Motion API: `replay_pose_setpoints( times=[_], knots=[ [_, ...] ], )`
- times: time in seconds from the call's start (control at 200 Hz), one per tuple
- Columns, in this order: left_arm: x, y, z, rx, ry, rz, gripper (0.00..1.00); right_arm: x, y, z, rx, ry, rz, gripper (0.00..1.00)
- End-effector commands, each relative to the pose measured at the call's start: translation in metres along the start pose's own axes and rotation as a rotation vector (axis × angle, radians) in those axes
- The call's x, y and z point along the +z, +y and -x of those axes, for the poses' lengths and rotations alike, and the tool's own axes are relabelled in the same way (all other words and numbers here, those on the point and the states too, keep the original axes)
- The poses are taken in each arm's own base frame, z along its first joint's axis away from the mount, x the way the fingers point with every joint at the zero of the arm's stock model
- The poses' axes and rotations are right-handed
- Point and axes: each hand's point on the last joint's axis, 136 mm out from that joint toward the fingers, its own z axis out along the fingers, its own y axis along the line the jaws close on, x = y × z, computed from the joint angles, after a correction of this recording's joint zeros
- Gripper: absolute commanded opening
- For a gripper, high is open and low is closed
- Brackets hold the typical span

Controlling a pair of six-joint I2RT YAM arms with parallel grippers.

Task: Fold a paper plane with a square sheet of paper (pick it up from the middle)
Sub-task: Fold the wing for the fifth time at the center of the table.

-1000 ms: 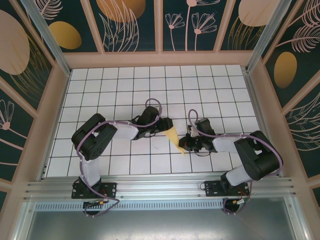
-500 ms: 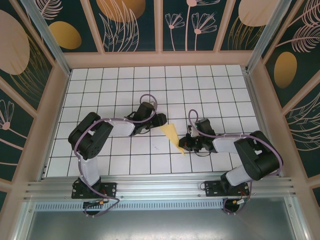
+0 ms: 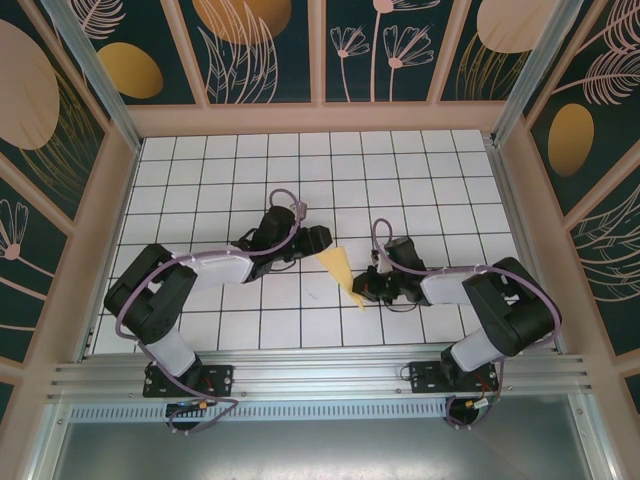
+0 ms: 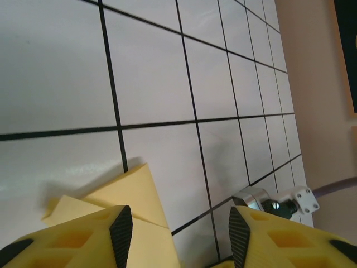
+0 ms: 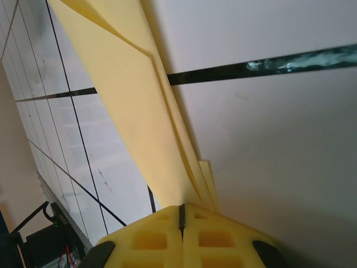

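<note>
On the left of the overhead view, the left arm is stretched low across the white gridded desk [image 3: 420, 170], and its left pincer [image 3: 322, 241] is seen near the middle of the desk. In the left wrist view the left pincer [image 4: 179, 234] is held at a moderate width: its two yellow fingers [image 4: 120, 231] (each faced with a black pad) are set apart, and bare desk is seen between them, so nothing is gripped. The wide end of the paper plane [image 4: 131, 192] lies just beyond the left finger, with layered corners visible.

At the centre, the paper plane [image 3: 342, 272] is seen from above as a narrow yellow wedge. Its broad end is turned toward the left pincer and its narrow end runs near-right.

To the right, that narrow end is clamped by the right pincer [image 3: 363, 291], which is carried low by the bent right arm. In the right wrist view the right pincer [image 5: 181, 220] is pressed fully together on the paper plane [image 5: 128, 95]. Several folded layers are seen emerging from the seam between the fingers and running away over the desk [image 5: 268, 139].
</note>
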Motion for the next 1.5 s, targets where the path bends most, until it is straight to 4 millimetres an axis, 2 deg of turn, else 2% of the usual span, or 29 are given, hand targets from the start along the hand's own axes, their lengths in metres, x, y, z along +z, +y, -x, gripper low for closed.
replay_pose_setpoints(
  times=[0.0, 0.075, 0.09, 0.13, 0.345, 0.465, 0.641, 0.806, 1.001, 1.171, 1.326, 1.431, 1.496],
  knots=[
    [0.004, -0.018, -0.018, -0.013, 0.041, -0.071, 0.5, 0.011, -0.038, -0.02, 0.094, 0.033, -0.159, 0.04],
    [0.009, -0.025, -0.029, -0.01, 0.069, -0.09, 0.5, 0.013, -0.037, -0.018, 0.101, 0.022, -0.166, 0.04],
    [0.015, -0.018, -0.035, -0.017, 0.087, -0.075, 0.49, 0.013, -0.037, -0.017, 0.101, 0.018, -0.165, 0.04],
    [0.02, -0.015, -0.043, -0.023, 0.104, -0.072, 0.49, 0.014, -0.035, -0.016, 0.1, 0.014, -0.164, 0.04],
    [0.038, 0.005, -0.059, -0.075, 0.135, -0.041, 0.48, 0.01, -0.028, -0.013, 0.087, -0.013, -0.148, 0.04],
    [0.045, 0.021, -0.063, -0.095, 0.132, 0.008, 0.47, 0.005, -0.014, -0.009, 0.062, -0.031, -0.109, 0.04],
    [0.047, 0.035, -0.068, -0.112, 0.138, 0.046, 0.46, 0.002, 0.012, -0.004, 0.02, -0.042, -0.05, 0.05],
    [0.045, 0.037, -0.071, -0.113, 0.141, 0.052, 0.46, 0.003, 0.036, 0.002, -0.012, -0.047, 0.009, 0.05],
    [0.047, 0.034, -0.069, -0.108, 0.143, 0.047, 0.46, 0.015, 0.042, 0.005, -0.014, -0.03, 0.018, 0.05],
    [0.045, 0.032, -0.067, -0.104, 0.141, 0.046, 0.46, 0.02, 0.042, 0.007, -0.01, -0.029, 0.021, 0.06],
    [0.046, 0.033, -0.068, -0.1, 0.144, 0.052, 0.46, 0.027, 0.018, -0.003, 0.025, 0.007, -0.051, 0.06],
    [0.046, 0.036, -0.067, -0.092, 0.143, 0.07, 0.46, 0.021, -0.003, -0.009, 0.041, 0.002, -0.137, 0.06],
    [0.046, 0.039, -0.068, -0.085, 0.144, 0.087, 0.45, 0.016, -0.006, -0.014, 0.035, 0.005, -0.141, 0.06]
  ],
)
